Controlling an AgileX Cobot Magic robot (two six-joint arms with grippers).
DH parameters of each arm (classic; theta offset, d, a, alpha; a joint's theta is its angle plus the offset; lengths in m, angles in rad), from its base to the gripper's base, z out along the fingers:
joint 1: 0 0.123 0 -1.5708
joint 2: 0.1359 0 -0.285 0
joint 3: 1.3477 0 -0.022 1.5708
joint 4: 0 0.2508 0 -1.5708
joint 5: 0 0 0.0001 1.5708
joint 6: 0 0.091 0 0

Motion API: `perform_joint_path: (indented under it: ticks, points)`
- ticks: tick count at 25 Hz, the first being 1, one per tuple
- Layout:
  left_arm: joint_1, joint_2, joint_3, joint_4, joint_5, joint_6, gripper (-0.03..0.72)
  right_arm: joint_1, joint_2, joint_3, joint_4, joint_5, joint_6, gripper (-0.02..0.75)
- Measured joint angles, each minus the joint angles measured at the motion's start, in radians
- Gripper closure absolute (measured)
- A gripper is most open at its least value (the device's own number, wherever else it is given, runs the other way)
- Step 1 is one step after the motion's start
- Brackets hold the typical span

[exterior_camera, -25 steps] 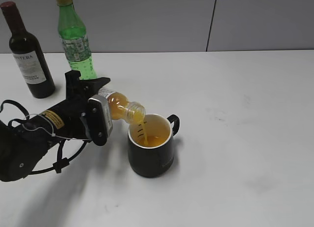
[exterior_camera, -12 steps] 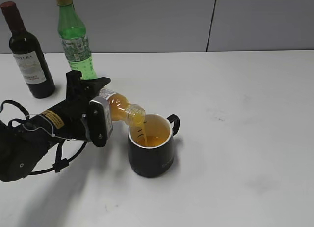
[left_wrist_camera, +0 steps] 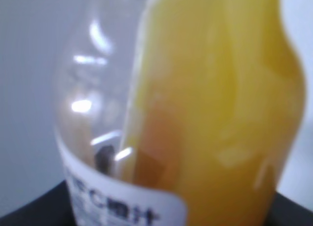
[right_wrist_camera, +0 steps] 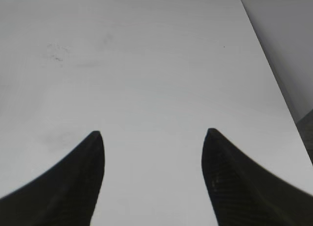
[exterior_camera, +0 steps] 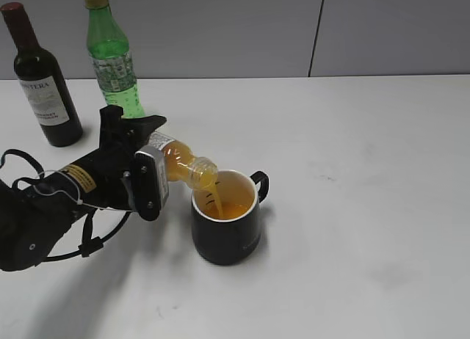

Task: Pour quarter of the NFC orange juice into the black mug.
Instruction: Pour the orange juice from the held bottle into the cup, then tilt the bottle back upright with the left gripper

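You're mid-pour. Left of the black mug (exterior_camera: 225, 223), your left end effector (exterior_camera: 150, 170) is clamped on the NFC orange juice (exterior_camera: 180, 161), tipped so its open neck hangs over the mug's left rim and a thin stream drops inside. The mug, on the worktop (exterior_camera: 352, 207), already looks well filled, so judge the quarter as nearly reached: next, roll the bottle upright without dragging drips across the rim. Off to the mug's right, your right end effector (right_wrist_camera: 152, 152) idles with fingers apart, holding nothing.

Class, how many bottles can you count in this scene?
3: wine bottle back left, green bottle beside it, orange juice bottle tilted over the black mug in the left hand.
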Motion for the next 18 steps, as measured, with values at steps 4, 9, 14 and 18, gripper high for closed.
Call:
perform_joint_path:
  ticks: [4, 9, 14, 18]
  points:
    - [0.000, 0.000, 0.000, 0.000, -0.001, 0.008, 0.219, 0.000, 0.000, 0.000, 0.000, 0.000, 0.000, 0.258]
    - [0.000, 0.000, 0.000, 0.000, -0.001, 0.013, 0.219, 0.000, 0.000, 0.000, 0.000, 0.000, 0.000, 0.258]
    - [0.000, 0.000, 0.000, -0.002, -0.001, 0.018, 0.219, 0.000, 0.000, 0.000, 0.000, 0.000, 0.000, 0.258]
    - [0.000, 0.000, 0.000, -0.002, -0.001, 0.023, 0.219, 0.000, 0.000, 0.000, 0.000, 0.000, 0.000, 0.258]
